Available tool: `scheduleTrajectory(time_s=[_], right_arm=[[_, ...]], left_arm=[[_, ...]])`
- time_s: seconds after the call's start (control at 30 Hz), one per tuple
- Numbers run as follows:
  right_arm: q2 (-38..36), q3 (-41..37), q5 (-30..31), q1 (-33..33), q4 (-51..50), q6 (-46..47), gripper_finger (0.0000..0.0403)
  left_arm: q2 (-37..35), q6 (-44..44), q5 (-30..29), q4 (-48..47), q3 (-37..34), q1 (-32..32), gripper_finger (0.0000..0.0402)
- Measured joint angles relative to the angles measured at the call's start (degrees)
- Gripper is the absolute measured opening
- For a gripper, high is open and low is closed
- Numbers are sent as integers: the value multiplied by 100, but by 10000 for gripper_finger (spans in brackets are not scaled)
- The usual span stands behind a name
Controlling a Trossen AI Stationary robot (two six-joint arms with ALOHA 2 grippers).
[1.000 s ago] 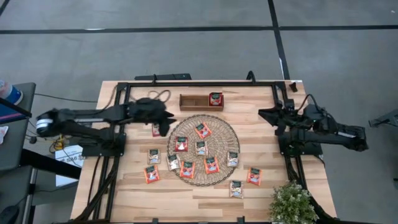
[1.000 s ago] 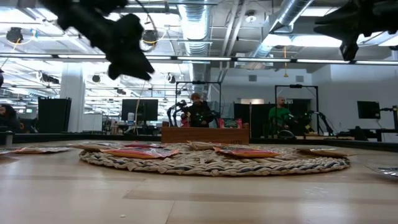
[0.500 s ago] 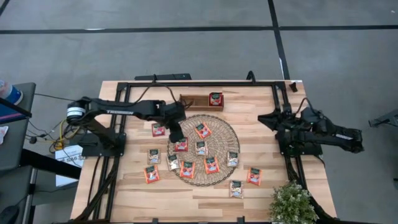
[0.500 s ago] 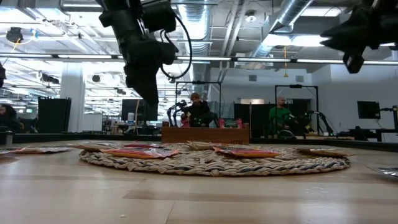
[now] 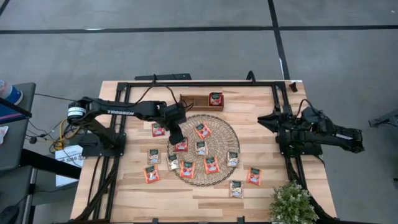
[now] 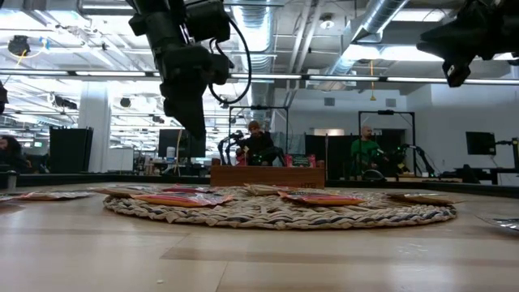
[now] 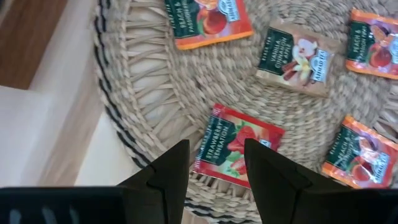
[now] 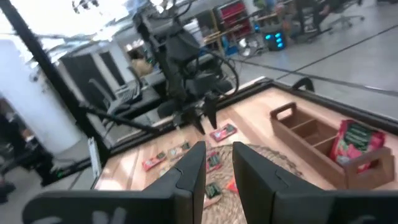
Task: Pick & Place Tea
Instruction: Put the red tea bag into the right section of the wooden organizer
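Note:
Several small tea sachets lie flat on the round woven mat [image 5: 219,134] and on the table around it. One red sachet [image 5: 215,98] stands in the wooden tray [image 5: 193,101]. My left gripper [image 5: 175,135] hangs open above the mat's left part and points steeply down. A red strawberry sachet [image 7: 237,148] lies flat on the mat below and just beyond the gripper's fingers [image 7: 169,169]. An orange sachet [image 7: 208,22] and a pale one [image 7: 297,55] lie farther on. My right gripper [image 5: 263,118] waits at the table's right side, held high and level, open with nothing between its fingers [image 8: 190,167].
Loose sachets lie on the bare wood: a red one [image 5: 158,130] left of the mat, others near the front at left [image 5: 151,174] and right [image 5: 254,176]. A potted plant [image 5: 291,202] stands at the front right corner. People sit in the room beyond the table.
My left gripper has swung from the table's left toward the mat and come lower, tipping from a shallow slant to point steeply down. It has stayed over the mat's left part for the last half second. Its fingers have kept the same gap. No sachet has moved.

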Motion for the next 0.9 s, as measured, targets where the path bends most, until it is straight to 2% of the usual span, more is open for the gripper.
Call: scheduleTrajectory(time_s=[0.27, 0.43, 0.57, 0.9], right_arm=[[9, -69, -117, 2, -54, -267, 72], [-8, -838, -96, 2, 1239, -328, 72], [-2, -1277, -94, 2, 1740, -47, 72], [-4, -1305, -87, -76, 1501, 1, 72]], left_arm=[[0, 4, 167, 2, 0, -8, 146], [0, 4, 172, 4, 0, -62, 146], [0, 6, 180, 4, 0, -153, 146], [50, 167, 182, 17, 1, -320, 146]])
